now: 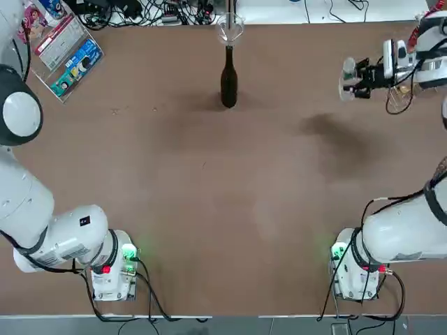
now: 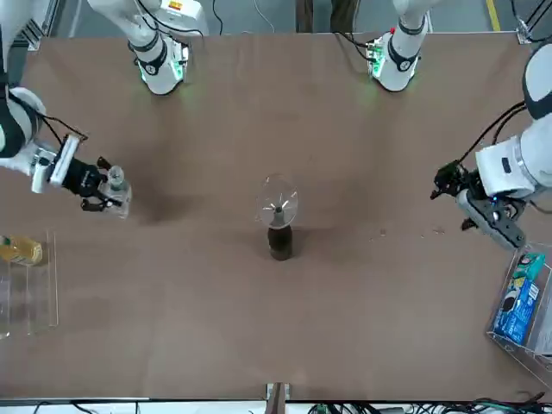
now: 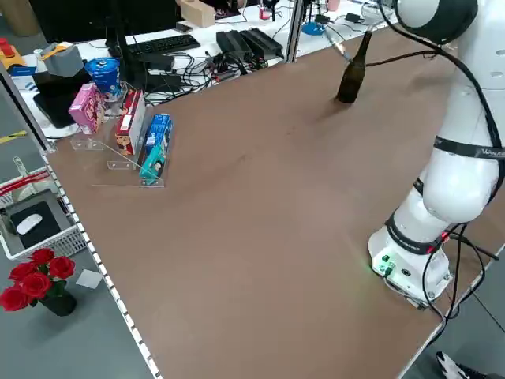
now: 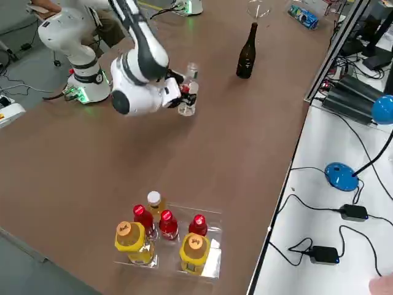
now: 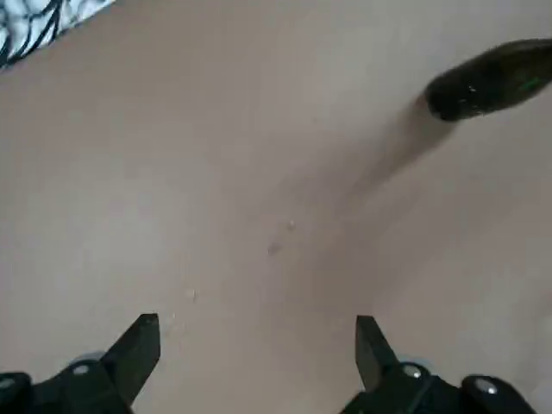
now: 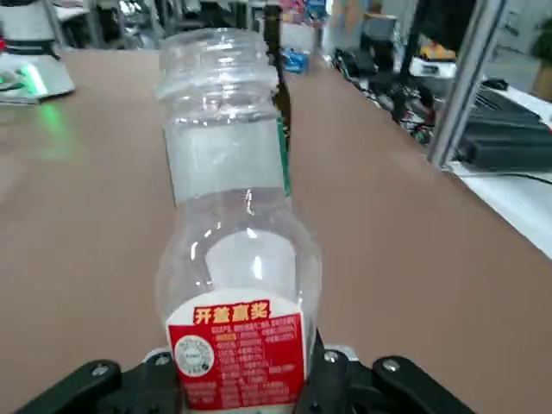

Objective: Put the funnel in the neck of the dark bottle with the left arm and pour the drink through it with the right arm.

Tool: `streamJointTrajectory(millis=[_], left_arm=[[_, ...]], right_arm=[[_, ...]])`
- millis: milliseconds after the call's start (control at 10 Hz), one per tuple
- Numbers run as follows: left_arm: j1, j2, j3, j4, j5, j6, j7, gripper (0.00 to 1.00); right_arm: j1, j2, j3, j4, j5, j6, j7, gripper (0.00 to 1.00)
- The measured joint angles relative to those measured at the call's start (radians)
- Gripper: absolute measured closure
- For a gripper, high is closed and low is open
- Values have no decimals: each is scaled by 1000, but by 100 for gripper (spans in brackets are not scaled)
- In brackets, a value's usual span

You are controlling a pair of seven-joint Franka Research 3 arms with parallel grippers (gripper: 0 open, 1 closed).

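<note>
The funnel [image 1: 230,29] sat in the neck of the dark bottle [image 1: 229,87], its wide rim facing up, and the bottle stood upright on the table [image 1: 209,209], out towards the far edge from the arms' bases. That made the left arm's share of the job look done to me. Its gripper [image 5: 258,323] was over the table on the robot's left, well apart from the bottle, jaws spread wide with nothing between them.

The right gripper [image 1: 360,80] was out on the robot's right, above the table, its jaws closed in on the small clear bottle [image 4: 188,95]. It had that bottle around the body, uncapped, mouth up. How much drink was in it I couldn't tell from where I was.

So the step in hand, as I judged it, was bringing the drink over for the pour, with none of the tipping begun. The next move called for the right arm to carry the bottle across, nearly level, until its mouth came over the funnel, and only then to tilt it slowly. A knock on the rim could have tipped the funnel or the slim bottle under it, and too quick a pour might have slopped over the edge.
</note>
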Motion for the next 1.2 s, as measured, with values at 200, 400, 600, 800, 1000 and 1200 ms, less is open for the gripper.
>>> streamJointTrajectory(millis=[200,400,600,800,1000,1200], left_arm=[[10,-89,8,-1,3,-52,-161,0],[47,-140,11,-11,3,-74,-260,0],[18,-191,62,-62,1,-87,-303,0],[-200,-276,301,-164,-31,-56,-367,0],[-295,-341,403,-245,-46,-10,-404,0],[-308,-350,406,-261,-46,3,-421,0]], right_arm=[[-8,129,-31,-10,44,-138,-132,56],[-22,267,-39,-18,71,-261,-157,56],[-25,362,-44,-17,87,-337,-166,56],[-25,391,-44,-16,93,-362,-166,56],[-25,392,-44,-14,94,-363,-171,55],[-25,392,-44,-7,98,-363,-182,54]])
